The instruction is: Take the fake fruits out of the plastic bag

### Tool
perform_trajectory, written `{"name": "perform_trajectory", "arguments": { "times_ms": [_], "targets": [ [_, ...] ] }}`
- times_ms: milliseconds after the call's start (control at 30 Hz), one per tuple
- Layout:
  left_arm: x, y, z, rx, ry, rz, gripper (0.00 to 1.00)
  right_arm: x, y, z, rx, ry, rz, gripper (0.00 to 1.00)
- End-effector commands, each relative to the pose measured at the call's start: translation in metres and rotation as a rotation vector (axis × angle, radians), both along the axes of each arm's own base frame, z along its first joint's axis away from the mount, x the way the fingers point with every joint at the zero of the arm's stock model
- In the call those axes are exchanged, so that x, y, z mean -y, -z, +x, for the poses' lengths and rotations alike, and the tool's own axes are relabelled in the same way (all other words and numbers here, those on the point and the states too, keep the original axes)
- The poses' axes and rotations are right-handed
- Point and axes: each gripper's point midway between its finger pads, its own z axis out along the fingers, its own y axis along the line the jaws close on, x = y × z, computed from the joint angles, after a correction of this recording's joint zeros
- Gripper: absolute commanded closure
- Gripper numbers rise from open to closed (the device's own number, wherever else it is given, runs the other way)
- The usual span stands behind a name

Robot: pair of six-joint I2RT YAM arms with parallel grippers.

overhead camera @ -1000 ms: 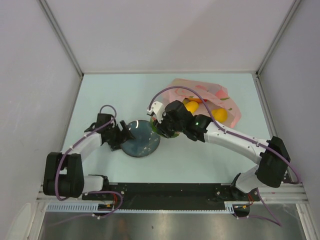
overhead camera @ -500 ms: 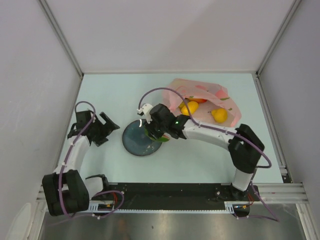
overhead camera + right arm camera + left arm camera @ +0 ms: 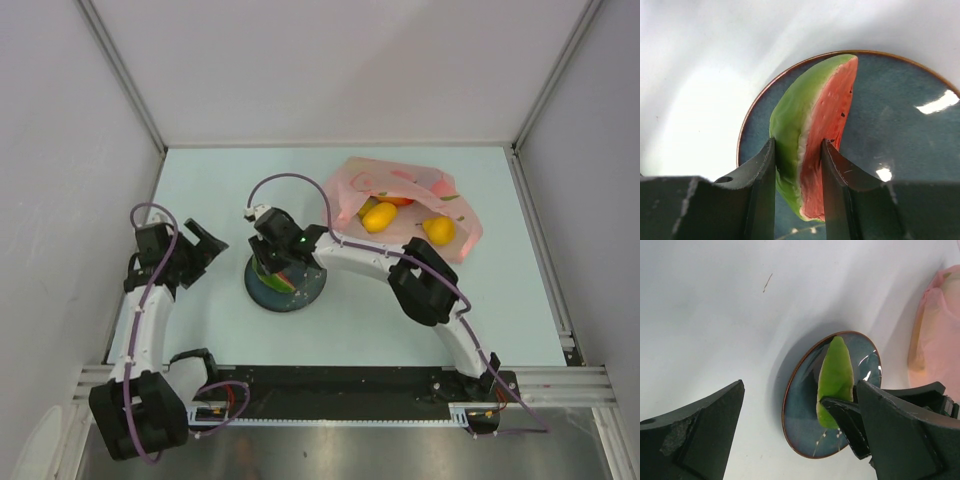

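My right gripper (image 3: 281,272) is shut on the red-green watermelon slice (image 3: 812,130) and holds it over the dark blue plate (image 3: 900,150). The slice also shows in the left wrist view (image 3: 836,377) above the plate (image 3: 800,425). The pink plastic bag (image 3: 455,235) lies at the back right with two yellow mangoes (image 3: 380,216) (image 3: 438,229) and a red-orange piece (image 3: 400,200) showing inside. My left gripper (image 3: 203,247) is open and empty, left of the plate (image 3: 300,296).
White enclosure walls stand on the left, back and right. The black rail with the arm bases (image 3: 340,385) runs along the near edge. The right arm (image 3: 420,285) stretches across the table's middle from the near right.
My right gripper has carried the watermelon slice left from the bag's mouth to over the plate. My left arm has pulled back from the plate towards the left wall.
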Motion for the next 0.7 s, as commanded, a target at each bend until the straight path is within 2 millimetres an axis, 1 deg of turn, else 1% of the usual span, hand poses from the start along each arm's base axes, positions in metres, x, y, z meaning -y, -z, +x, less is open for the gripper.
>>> {"name": "perform_trajectory", "arguments": {
  "times_ms": [0,33,67,100,133,167,200,233,267,300,333,367,400,433,500,533,567,600,633,667],
  "targets": [
    [-0.003,-0.02,0.005,0.054,-0.016,-0.006,0.0,-0.016,0.005,-0.012,-0.098,0.049,0.026,0.88],
    [-0.004,-0.02,0.005,0.052,-0.018,-0.004,0.0,-0.016,0.008,-0.013,-0.102,0.058,0.018,0.85],
    [-0.004,-0.02,0.005,0.051,-0.017,-0.006,0.0,-0.014,0.012,-0.014,-0.114,0.076,0.013,0.77],
    [-0.004,-0.02,0.006,0.05,-0.017,-0.007,0.0,-0.012,0.017,-0.015,-0.123,0.081,0.004,0.67],
    [-0.004,-0.019,0.006,0.048,-0.019,-0.007,0.0,-0.012,0.018,-0.016,-0.133,0.08,0.009,0.58],
    [-0.004,-0.019,0.007,0.048,-0.018,-0.008,0.0,-0.014,0.015,-0.019,-0.143,0.068,0.025,0.46],
    [-0.004,-0.02,0.008,0.049,-0.018,-0.014,0.0,-0.021,0.012,-0.026,-0.169,0.026,0.06,0.41],
    [-0.004,-0.02,0.009,0.046,-0.018,-0.017,0.0,-0.023,0.01,-0.031,-0.182,0.006,0.073,0.36],
    [-0.003,-0.021,0.01,0.049,-0.016,-0.02,0.0,-0.025,0.004,-0.031,-0.175,-0.017,0.086,0.23],
    [-0.002,-0.023,0.011,0.052,-0.01,-0.026,0.0,-0.027,-0.007,-0.033,-0.174,-0.04,0.108,0.18],
    [-0.002,-0.022,0.013,0.047,-0.006,-0.03,0.0,-0.028,-0.016,-0.034,-0.171,-0.058,0.127,0.11],
    [-0.002,-0.024,0.015,0.051,-0.004,-0.032,0.0,-0.026,-0.025,-0.033,-0.186,-0.103,0.153,0.01],
    [0.0,-0.027,0.018,0.059,0.006,-0.041,0.0,-0.023,-0.049,-0.031,-0.166,-0.119,0.191,0.0],
    [0.001,-0.027,0.021,0.059,0.013,-0.048,0.0,-0.018,-0.061,-0.028,-0.155,-0.127,0.205,0.0],
    [0.002,-0.037,0.03,0.094,0.028,-0.056,0.0,-0.002,-0.092,-0.022,-0.112,-0.194,0.241,0.01],
    [0.004,-0.04,0.033,0.106,0.041,-0.07,0.0,0.007,-0.127,-0.025,-0.054,-0.234,0.275,0.0],
    [0.004,-0.048,0.04,0.135,0.045,-0.071,0.0,0.019,-0.139,-0.029,-0.049,-0.275,0.266,0.0],
    [0.005,-0.051,0.044,0.151,0.052,-0.072,0.0,0.029,-0.15,-0.03,0.013,-0.335,0.25,0.01],
    [0.007,-0.05,0.048,0.152,0.067,-0.085,0.0,0.043,-0.184,-0.037,0.069,-0.362,0.281,0.02],
    [0.008,-0.057,0.054,0.18,0.083,-0.08,0.0,0.056,-0.185,-0.043,0.063,-0.379,0.258,0.06]
  ]
}}
